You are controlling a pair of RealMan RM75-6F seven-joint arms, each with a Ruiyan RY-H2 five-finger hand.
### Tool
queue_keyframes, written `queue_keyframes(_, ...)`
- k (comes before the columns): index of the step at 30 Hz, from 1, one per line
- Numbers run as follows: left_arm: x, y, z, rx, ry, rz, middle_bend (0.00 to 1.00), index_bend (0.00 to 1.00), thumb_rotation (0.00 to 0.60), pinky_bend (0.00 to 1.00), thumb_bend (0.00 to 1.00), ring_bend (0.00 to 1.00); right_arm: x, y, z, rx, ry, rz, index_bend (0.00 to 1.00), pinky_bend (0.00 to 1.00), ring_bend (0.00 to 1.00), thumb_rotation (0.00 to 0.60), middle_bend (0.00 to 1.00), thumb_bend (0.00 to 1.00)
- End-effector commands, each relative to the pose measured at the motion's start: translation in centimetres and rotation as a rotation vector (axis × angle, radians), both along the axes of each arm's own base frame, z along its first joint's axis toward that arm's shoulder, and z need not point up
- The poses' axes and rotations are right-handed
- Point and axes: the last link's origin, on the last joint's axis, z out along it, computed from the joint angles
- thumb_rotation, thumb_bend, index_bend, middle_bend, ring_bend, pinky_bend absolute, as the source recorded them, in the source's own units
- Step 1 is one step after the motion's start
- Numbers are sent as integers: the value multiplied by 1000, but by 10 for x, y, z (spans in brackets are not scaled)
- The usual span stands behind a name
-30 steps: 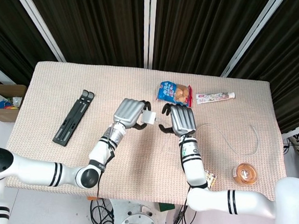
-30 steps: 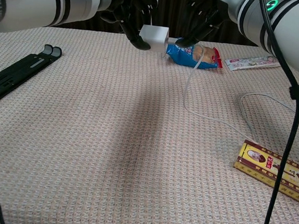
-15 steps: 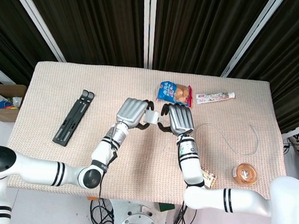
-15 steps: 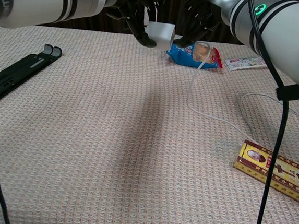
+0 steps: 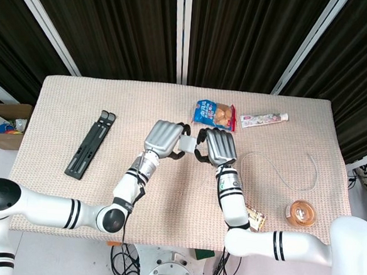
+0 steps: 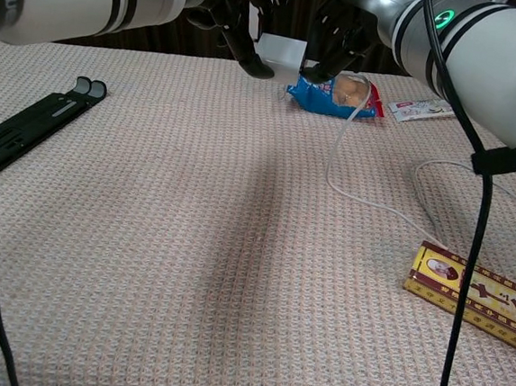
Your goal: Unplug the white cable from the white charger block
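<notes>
The left hand (image 6: 231, 10) holds the white charger (image 6: 281, 54) up above the table (image 6: 190, 241), near the snack bag (image 6: 335, 91). The right hand (image 6: 345, 29) pinches the cable (image 6: 333, 159) at the charger's plug end; the cable trails down onto the cloth

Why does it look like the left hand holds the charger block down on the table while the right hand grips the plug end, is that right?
Not quite: the charger block is held up off the table, as the chest view shows. The left hand does hold it, and the right hand is at the plug end.
</notes>
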Motion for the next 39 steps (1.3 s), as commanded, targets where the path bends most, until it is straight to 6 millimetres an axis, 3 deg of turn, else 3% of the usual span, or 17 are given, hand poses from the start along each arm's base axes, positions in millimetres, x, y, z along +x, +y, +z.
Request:
queue_keyframes(1,-1,0,0,2,1,1,532,571,600,943,236,725,-1,-1,-1,4,-6,-3,610,440,359,600,504,374)
queue_keyframes(5,-1,2,0,9,4,2,532,570,600,942,236,724,-2,-1,-3,16,-5,-6,640,440,359,600,518,433)
queue_keyframes(16,-18,9,0,37,58,14,531,570,600,941,237,722,-11,-1,3,4,37,-9,656,440,360,600,521,448)
queue_keyframes(22,-53,20,-9,35,131,70,523,570,600,940,236,715,-25,-5,9,-4,65,-34,660,439,360,600,511,448)
queue_keyframes(27,-89,32,-30,9,209,134,504,568,600,932,236,698,-36,-13,8,0,91,-60,659,437,359,600,499,448)
queue_keyframes(32,-112,39,-45,8,263,157,479,527,600,880,231,583,-42,-21,1,15,111,-76,659,429,359,600,489,448)
queue_keyframes(35,-116,42,-43,14,255,155,383,362,600,716,210,396,-43,-25,-5,27,116,-80,656,425,359,600,480,447)
queue_keyframes(39,-118,42,-31,48,238,135,291,270,600,558,193,285,-44,-32,-18,42,134,-78,632,417,353,600,467,446)
